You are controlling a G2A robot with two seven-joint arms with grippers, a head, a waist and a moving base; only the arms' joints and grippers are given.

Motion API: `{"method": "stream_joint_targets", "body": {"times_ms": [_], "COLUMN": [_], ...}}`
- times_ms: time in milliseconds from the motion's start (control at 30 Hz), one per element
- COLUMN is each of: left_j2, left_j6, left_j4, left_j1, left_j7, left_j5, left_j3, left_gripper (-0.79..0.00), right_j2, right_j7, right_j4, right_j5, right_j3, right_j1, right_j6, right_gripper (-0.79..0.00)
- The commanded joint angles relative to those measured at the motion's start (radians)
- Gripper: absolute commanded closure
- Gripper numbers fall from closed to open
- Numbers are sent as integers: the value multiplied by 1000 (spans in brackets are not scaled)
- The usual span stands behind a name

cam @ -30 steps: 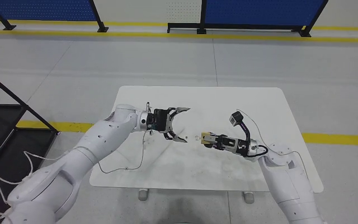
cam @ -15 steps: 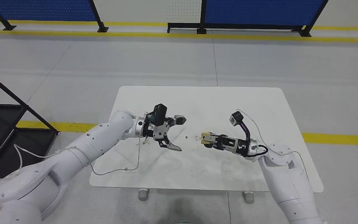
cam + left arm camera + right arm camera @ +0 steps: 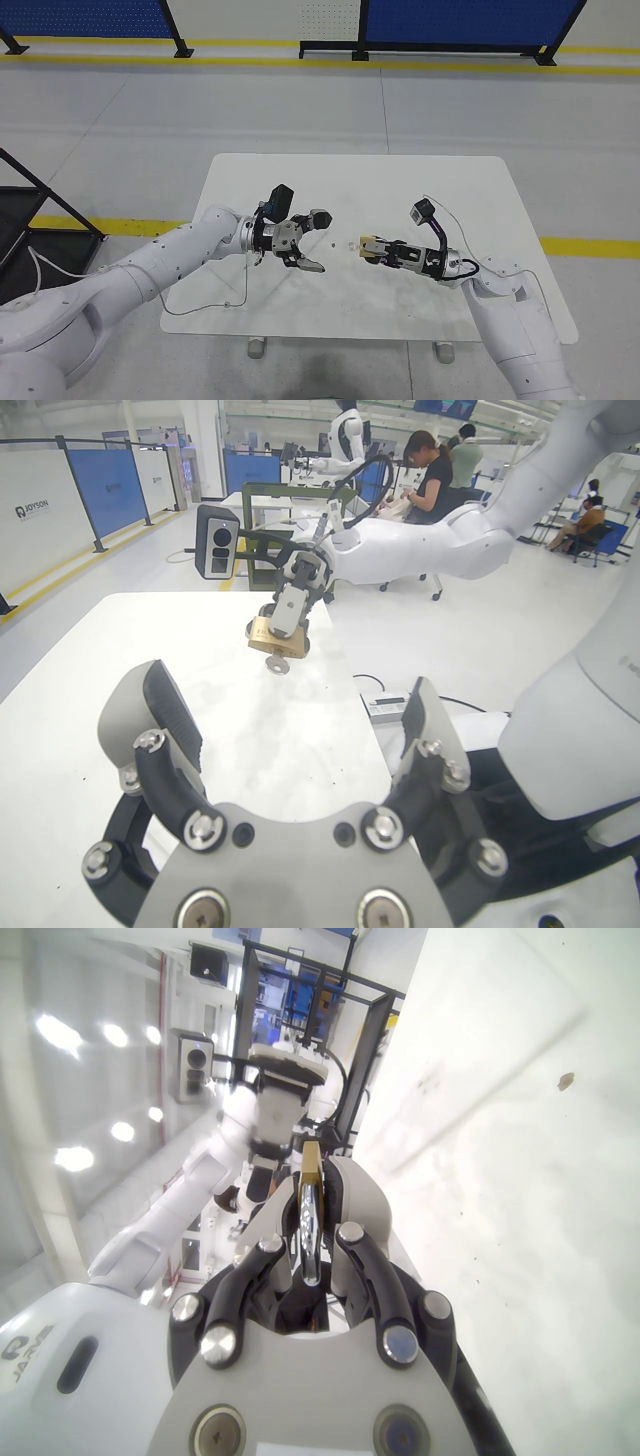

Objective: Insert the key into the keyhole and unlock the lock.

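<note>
Top view — right jaws clamp lock (image 3: pixel 369 244), key (image 3: pixel 278 665) inserted, left jaws spread, apart.

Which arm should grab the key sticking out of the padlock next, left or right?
Left. The left gripper is open, empty and facing the key that sits in the padlock. The right gripper is shut on the padlock, so it is busy holding it.
</note>
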Motion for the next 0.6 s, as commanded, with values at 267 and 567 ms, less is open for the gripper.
{"method": "stream_joint_targets", "body": {"times_ms": [267,567], "left_j2": [-4,-25], "left_j6": [0,4], "left_j4": [17,27], "left_j1": [-5,-30], "left_j7": [-107,-217], "left_j5": [-77,-114], "left_j3": [-40,-125], "left_gripper": [-785,-785], "right_j2": [0,0], "right_j7": [0,0], "right_j4": [0,0], "right_j5": [0,0], "right_j3": [0,0], "right_j1": [0,0], "right_j6": [0,0], "right_gripper": [0,0]}}
